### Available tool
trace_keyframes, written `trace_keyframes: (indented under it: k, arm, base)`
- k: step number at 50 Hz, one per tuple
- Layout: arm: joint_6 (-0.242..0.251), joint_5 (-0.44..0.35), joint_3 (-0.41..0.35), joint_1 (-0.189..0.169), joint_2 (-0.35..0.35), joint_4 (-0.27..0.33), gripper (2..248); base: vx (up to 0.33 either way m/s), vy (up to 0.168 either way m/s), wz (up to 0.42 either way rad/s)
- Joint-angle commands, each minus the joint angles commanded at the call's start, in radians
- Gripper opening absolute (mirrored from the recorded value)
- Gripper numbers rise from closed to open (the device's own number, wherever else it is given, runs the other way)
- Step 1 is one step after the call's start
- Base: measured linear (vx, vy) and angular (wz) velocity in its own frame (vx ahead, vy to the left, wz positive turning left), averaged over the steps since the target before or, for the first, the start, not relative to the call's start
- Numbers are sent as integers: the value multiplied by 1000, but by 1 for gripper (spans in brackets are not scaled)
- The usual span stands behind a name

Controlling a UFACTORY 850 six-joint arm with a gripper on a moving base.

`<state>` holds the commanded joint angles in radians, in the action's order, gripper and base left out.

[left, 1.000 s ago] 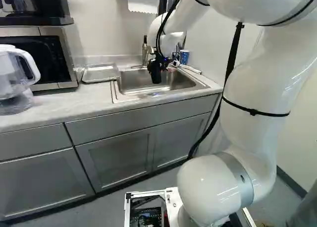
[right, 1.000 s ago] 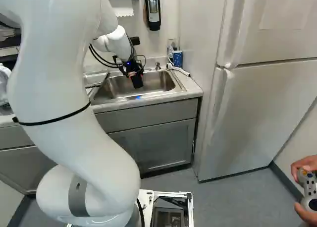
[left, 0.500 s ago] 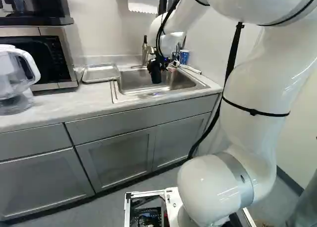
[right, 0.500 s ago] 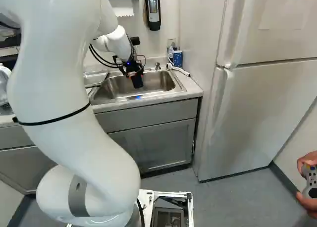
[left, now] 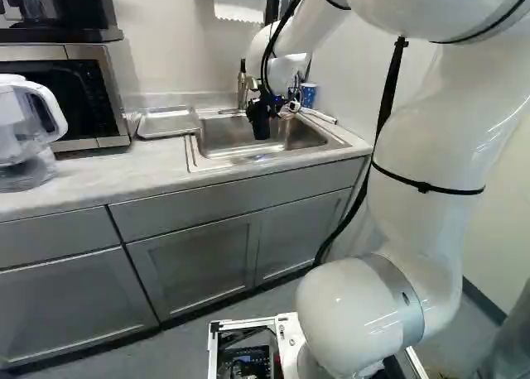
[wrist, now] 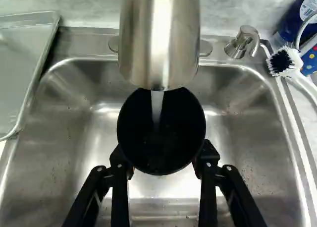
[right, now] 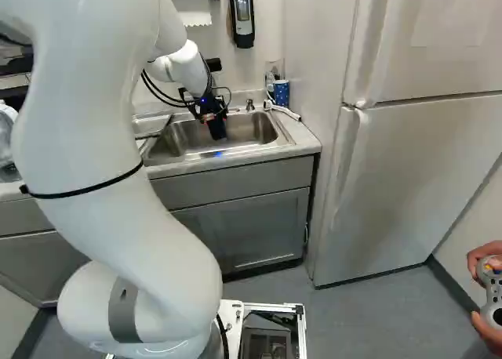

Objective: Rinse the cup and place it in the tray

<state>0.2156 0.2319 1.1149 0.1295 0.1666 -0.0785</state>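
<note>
Cup, black and upright, held between the two closed-in fingers of the robot's hand over the sink, under the faucet, water running into it. To rinse well, let it swirl inside, then tip it out low before heading left to the tray.

cup matt black. faucet smooth brushed metal, soft sheen. sink metal too, shinier. tray smooth, looks metal. my arm glossy, smooth. cabinets low sheen. towel paper. brush rough-bristled.
</note>
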Motion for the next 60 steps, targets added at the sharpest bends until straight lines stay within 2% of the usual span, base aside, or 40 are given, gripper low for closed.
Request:
trace_keyframes:
  k: [60]
  arm:
    - [0,0,0,0,0,0,124]
  base:
    - [0,0,0]
